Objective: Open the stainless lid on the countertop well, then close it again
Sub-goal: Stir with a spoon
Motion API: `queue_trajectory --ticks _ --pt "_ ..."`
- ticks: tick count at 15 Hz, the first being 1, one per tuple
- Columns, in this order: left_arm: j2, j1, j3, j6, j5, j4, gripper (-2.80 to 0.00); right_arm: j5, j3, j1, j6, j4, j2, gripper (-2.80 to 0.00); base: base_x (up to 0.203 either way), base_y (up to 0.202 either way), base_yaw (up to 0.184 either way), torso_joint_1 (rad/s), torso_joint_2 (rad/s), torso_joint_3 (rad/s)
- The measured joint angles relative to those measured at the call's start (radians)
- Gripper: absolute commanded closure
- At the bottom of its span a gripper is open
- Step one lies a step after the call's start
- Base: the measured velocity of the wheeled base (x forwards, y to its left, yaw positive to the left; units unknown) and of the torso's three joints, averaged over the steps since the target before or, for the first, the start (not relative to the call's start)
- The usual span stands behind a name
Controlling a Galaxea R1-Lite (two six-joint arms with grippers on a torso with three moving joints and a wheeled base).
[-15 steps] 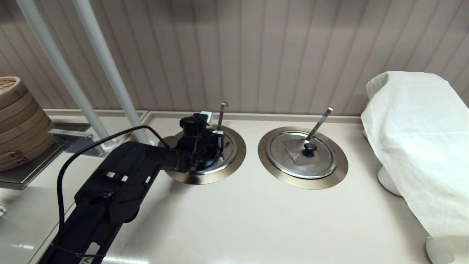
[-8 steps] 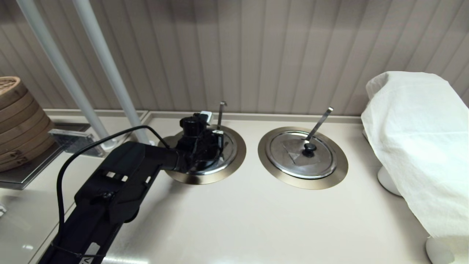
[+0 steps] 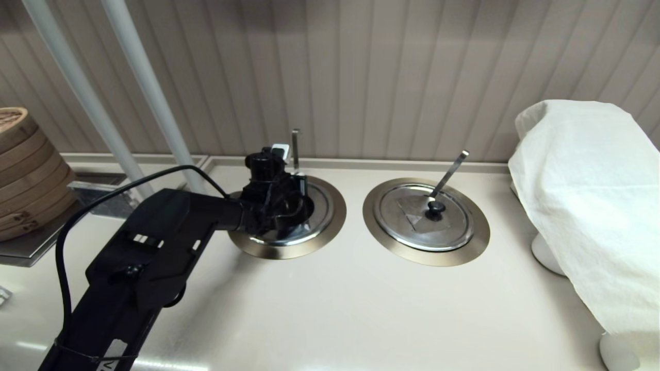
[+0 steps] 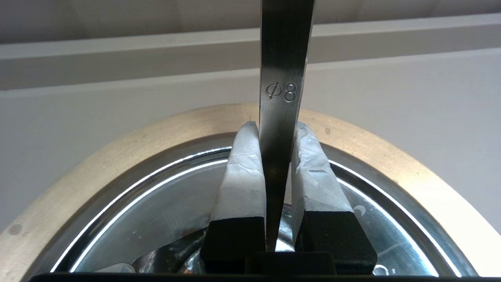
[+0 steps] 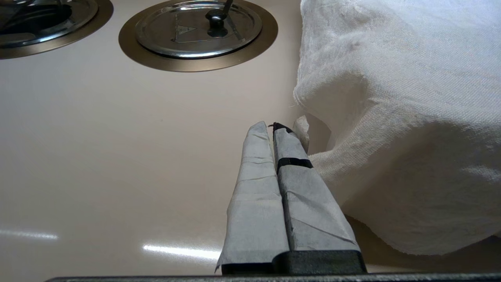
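Biggest risk here, honestly: the left pincer (image 4: 276,127) was clamped narrow with the thin ladle handle (image 4: 282,58) sandwiched between its taped pads, and the lid's knob couldn't be made out underneath in the left wrist view. If only the handle was caught, a lift would probably drag the ladle up and leave the stainless lid (image 4: 156,203) sitting there, or tip it sideways so it scraped and clattered on the bronze-toned ring of the countertop well (image 4: 117,156). A slip off the slick steel was also likely, since so little was gripped. The lid was seen directly below and just ahead of the pincer, still mostly within the well's ring at the back-left of the tabletop (image 3: 335,309), with the handle standing nearly upright through the fingers. The right pincer (image 5: 274,129) was parked, pressed together on nothing, just beside the white cloth (image 5: 391,98), well apart from the twin lid (image 3: 423,216).
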Motion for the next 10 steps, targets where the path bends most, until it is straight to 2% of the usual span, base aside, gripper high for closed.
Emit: queue_trajectory --ticks 4,8,10 --pt "-0.076 0.000 0.096 -0.004 0.004 -0.001 0.00 0.000 0.000 0.000 0.000 0.000 0.000 0.00 0.000 0.000 0.000 0.000 0.00 0.000" --pt "-0.186 0.000 0.241 -0.035 0.008 -0.001 0.00 0.000 0.000 0.000 0.000 0.000 0.000 0.00 0.000 0.000 0.000 0.000 0.00 0.000" --pt "-0.221 0.000 0.273 -0.036 0.050 -0.001 0.00 0.000 0.000 0.000 0.000 0.000 0.000 0.00 0.000 0.000 0.000 0.000 0.00 0.000"
